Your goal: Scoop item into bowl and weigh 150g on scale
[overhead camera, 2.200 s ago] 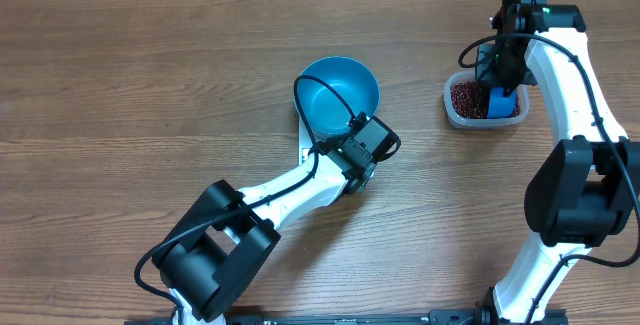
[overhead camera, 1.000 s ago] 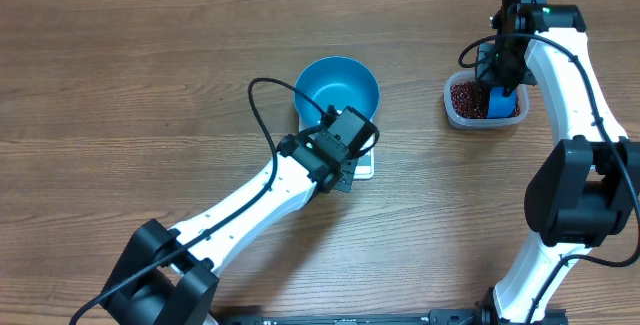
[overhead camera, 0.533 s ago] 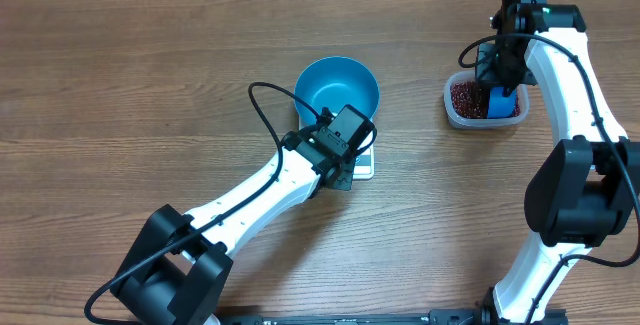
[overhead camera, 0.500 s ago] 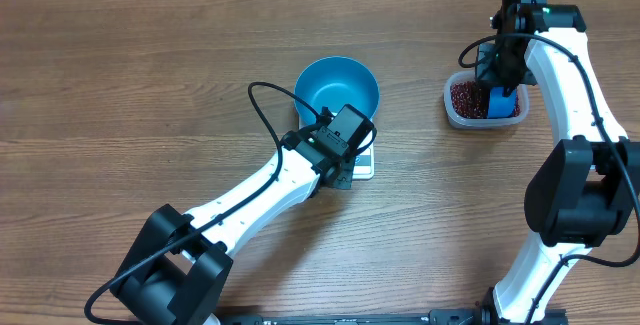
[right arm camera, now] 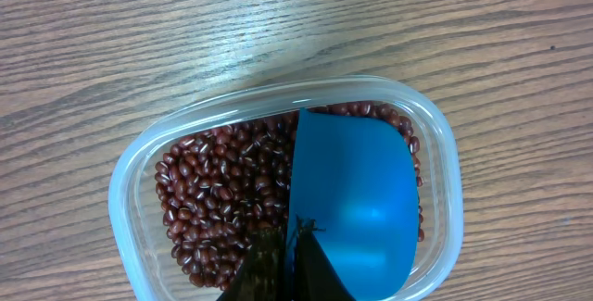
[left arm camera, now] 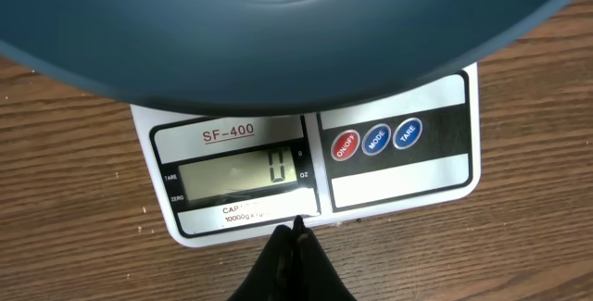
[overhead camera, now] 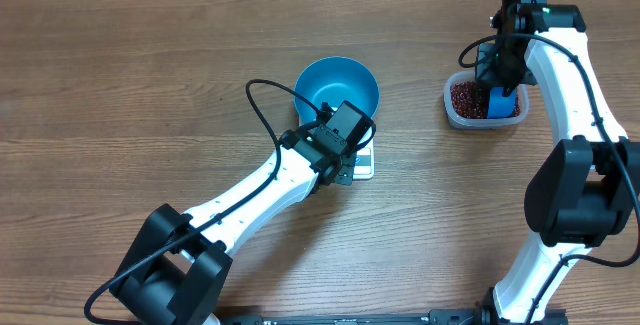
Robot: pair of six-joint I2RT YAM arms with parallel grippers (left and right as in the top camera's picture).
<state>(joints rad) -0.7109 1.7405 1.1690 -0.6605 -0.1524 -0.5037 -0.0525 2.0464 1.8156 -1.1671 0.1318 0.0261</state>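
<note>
Many small red-brown beans [right arm camera: 213,199] are lying heaped in the clear tub [right arm camera: 125,199] on your right, well apart from the blue bowl [overhead camera: 335,85], which is sitting on the white scale [left arm camera: 398,185] showing zero. Your right gripper [right arm camera: 292,236] is hanging over the tub, fingers clamping the blue scoop [right arm camera: 357,199]. Your left gripper [left arm camera: 295,234] is reaching low, fingers pressed together, tip pointing at the scale's front edge

table [overhead camera: 150,65]: matt wood grain | bowl [overhead camera: 340,90]: glossy | tub [right arm camera: 130,208]: clear plastic
</note>
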